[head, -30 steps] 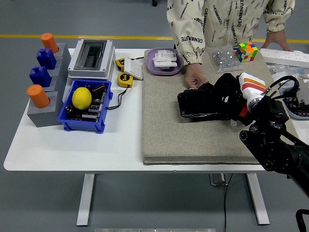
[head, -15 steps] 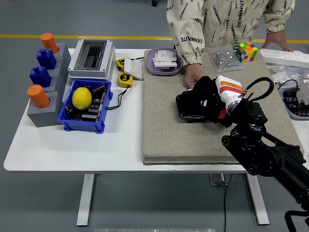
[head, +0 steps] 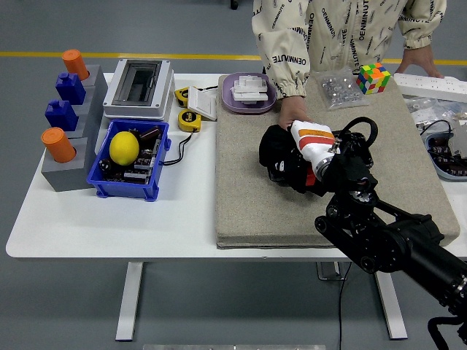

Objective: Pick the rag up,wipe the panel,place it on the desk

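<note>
One black robot arm reaches in from the lower right over a white bench (head: 109, 219), its right hand (head: 295, 157) clenched on a bunched black rag (head: 276, 149) and pressing it down on a dark flat panel (head: 281, 173) that is almost wholly hidden beneath the cloth and fingers. A white cover with orange and red stripes (head: 314, 138) caps the back of that hand. Rag and panel lie on a grey-brown felt mat (head: 248, 197) that covers the right half of the bench. At the far side stands a person in a cream printed jacket (head: 328, 29), one bare hand (head: 292, 111) resting on the mat just behind the rag; whether it touches the panel cannot be told. Beyond sit a purple dish of white parts (head: 249, 92), a clear bag of small metal pieces (head: 336, 89) and a multicoloured puzzle cube (head: 372, 77). On the bare left half are a blue bin holding a yellow lemon (head: 124, 147), a grey-and-white electrical box (head: 139, 87), two yellow tape measures (head: 189, 119) and a grey stepped block carrying orange and blue pegs (head: 62, 109).
</note>
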`<state>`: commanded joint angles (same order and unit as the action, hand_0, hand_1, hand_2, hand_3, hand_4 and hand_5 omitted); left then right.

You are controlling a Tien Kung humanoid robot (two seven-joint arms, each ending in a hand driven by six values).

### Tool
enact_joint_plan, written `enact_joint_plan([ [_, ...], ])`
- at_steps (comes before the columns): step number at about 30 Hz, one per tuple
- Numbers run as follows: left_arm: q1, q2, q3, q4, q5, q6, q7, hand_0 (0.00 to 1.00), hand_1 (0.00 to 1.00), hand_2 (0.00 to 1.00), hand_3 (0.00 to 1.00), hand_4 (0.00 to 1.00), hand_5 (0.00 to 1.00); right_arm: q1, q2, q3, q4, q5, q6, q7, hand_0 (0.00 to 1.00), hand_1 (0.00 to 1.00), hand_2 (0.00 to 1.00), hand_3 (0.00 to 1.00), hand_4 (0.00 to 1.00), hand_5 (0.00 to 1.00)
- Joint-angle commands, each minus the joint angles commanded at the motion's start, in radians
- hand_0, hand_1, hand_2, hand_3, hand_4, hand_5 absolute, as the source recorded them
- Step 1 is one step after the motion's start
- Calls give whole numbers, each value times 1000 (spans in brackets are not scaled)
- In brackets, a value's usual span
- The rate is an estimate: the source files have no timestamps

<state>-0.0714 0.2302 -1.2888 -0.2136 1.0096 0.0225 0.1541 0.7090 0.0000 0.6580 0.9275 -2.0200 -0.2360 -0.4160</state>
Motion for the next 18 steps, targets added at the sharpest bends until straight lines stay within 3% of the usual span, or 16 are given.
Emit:
enact_joint_plan([
  [5, 0, 1, 4, 0, -3, 0, 0, 603, 636, 635, 560, 632, 441, 2, 0, -28, 2, 4, 0, 1, 244, 290, 345, 406, 945, 88],
  [18, 1, 0, -3, 0, 1, 0, 0, 604, 636, 635, 560, 633, 442, -2, 0, 34, -20, -15, 1, 1, 244, 292, 346, 406, 945, 88],
])
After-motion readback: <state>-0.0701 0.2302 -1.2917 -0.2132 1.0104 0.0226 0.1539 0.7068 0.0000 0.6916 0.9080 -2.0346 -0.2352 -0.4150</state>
